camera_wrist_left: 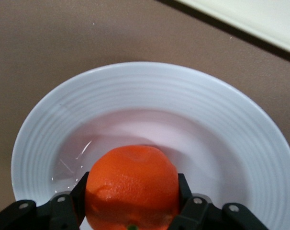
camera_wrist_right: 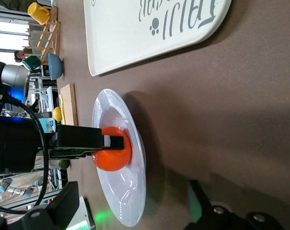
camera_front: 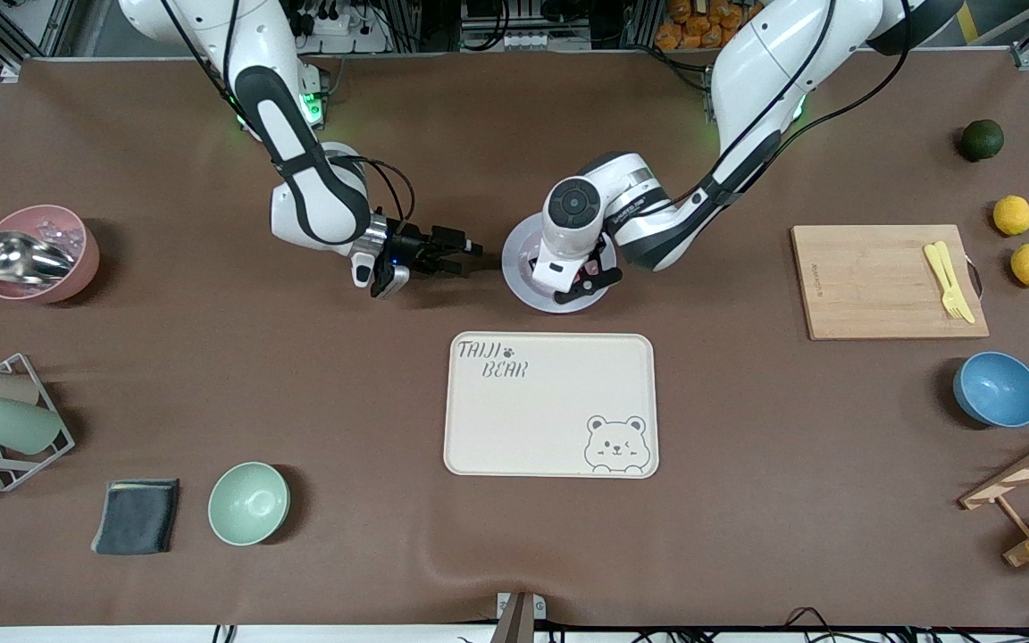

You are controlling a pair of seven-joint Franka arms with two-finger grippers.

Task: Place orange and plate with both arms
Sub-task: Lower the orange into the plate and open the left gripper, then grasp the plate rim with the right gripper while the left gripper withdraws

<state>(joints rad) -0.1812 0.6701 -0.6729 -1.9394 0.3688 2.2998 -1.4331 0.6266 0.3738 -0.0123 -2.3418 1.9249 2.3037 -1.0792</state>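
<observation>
Plate: flat on the tabletop, farther from the front camera than the bear-printed tray, holding one orange in its well, stem end toward the wrist camera. Left end effector: clamped on the orange. Right end effector: fingers spread, empty, low over the tabletop beside the plate.

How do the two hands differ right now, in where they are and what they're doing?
The left hand is over the plate; the right hand hangs over bare table beside the plate, toward the right arm's end. The left hand is shut on the orange, low in the plate's well; the right hand is open and holds nothing. Both sit farther from the front camera than the tray.
</observation>
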